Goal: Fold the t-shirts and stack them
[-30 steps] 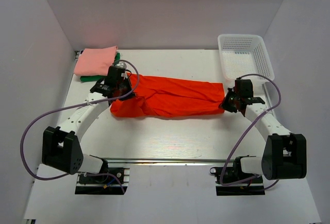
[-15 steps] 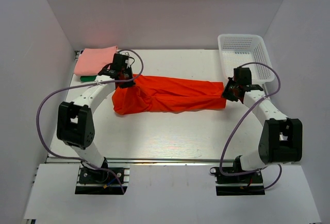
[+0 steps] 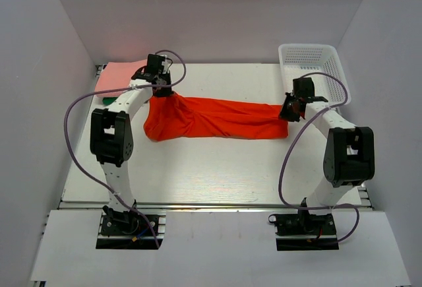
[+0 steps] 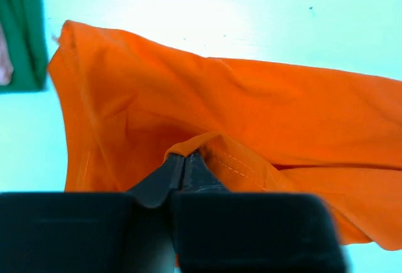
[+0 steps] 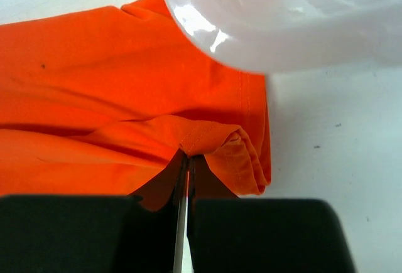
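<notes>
Orange-red cloth, left end: the left gripper (image 4: pixel 185 160) is pinched tight on a small fold of the orange-red t-shirt (image 3: pixel 217 121), close to a stitched hem.
Right end: the right gripper (image 5: pixel 186 158) is clamped the same way on a hemmed corner, just beside the basket (image 3: pixel 310 63).
Why held so: one pinch at each end draws the shirt into a long band, probably to carry it or lay it flat for folding.
Shirt's place: across the far half of the bench (image 3: pixel 217 168), bunched at its left end.
Stack: pink t-shirt (image 3: pixel 119 76) on green t-shirt (image 3: pixel 107 100), far left corner, near the left gripper.
Arms: both stretched well forward from their bases, forearms angled inward towards the shirt's ends.
</notes>
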`<action>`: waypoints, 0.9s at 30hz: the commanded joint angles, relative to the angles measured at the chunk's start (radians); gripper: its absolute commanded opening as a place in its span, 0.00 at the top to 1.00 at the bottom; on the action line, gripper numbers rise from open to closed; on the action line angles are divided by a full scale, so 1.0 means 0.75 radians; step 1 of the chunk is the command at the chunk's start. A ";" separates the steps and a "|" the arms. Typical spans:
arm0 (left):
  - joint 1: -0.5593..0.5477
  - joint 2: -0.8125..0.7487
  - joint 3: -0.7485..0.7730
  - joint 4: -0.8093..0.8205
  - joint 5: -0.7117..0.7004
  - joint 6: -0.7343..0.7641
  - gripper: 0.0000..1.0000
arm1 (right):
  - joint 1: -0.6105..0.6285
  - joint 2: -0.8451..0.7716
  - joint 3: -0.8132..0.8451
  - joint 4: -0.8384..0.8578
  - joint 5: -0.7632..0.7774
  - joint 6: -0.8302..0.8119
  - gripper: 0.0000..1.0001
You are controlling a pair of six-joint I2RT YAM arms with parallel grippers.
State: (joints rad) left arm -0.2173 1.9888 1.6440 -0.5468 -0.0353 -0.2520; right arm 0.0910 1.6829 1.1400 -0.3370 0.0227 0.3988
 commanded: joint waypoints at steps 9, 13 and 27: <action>0.052 0.244 0.395 -0.152 0.023 0.078 0.00 | 0.012 0.094 0.180 -0.005 -0.014 -0.076 0.45; 0.065 0.163 0.347 -0.152 0.067 0.064 0.00 | 0.024 -0.016 0.102 0.034 -0.065 -0.088 0.27; 0.046 -0.385 -0.457 0.034 0.035 0.068 0.13 | 0.134 -0.182 -0.133 0.079 -0.216 -0.131 0.10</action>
State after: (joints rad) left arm -0.1886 1.7473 1.3525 -0.5625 0.0059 -0.2245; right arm 0.1818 1.5494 1.0649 -0.3099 -0.0868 0.3244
